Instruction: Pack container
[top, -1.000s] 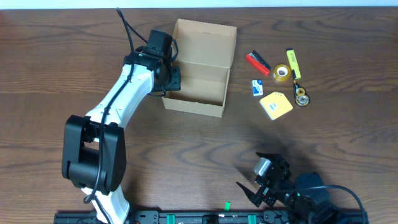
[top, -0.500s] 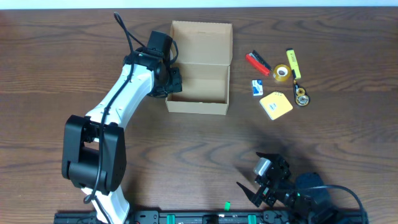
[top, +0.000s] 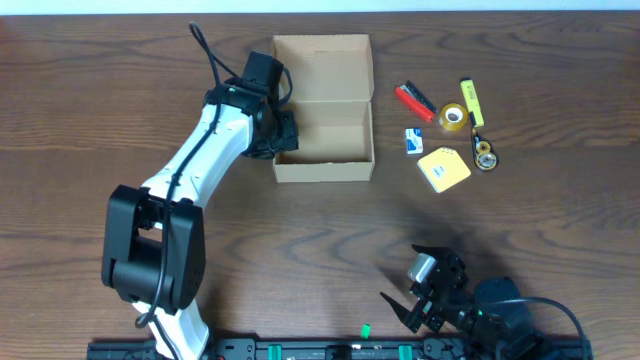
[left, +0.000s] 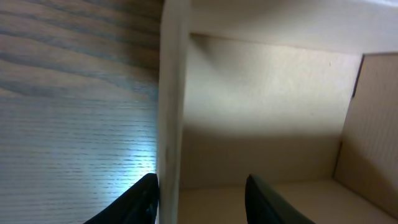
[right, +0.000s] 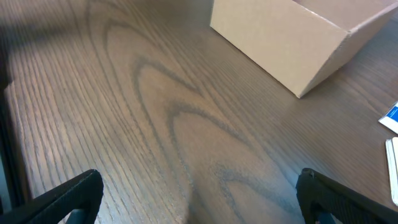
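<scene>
The container (top: 323, 171) sits open on the bench (top: 520, 215), lid flap thrown back on the far side, and nothing shows inside it; its near side wall stands between the left jaws (left: 200, 190), which are parted, one finger outside on the wood and one inside the box; the outer finger lies close against the cardboard, while a gap shows between the inner finger and the wall, so this reads as a straddle and not a pinch.

The step appears to be squaring or steadying the box for loading; doing it well likely means working low on the wall, where thin card bends least, and moving slowly so the box slides flat and does not tip or twist; the inner finger should stay near the wall, leaving the mouth free.

Beyond the opposite wall from the left jaws lie the goods: a red marker (top: 413, 98), a yellow highlighter (top: 470, 99), a tape roll (top: 452, 117), a small blue-and-white item (top: 414, 140), a yellow sticky-note pad (top: 443, 168) and a small round piece (top: 486, 155), all clear of the box.

The right jaws (right: 199, 190) hang spread wide and empty above bare wood, the box corner ahead of them and the goods well apart.
</scene>
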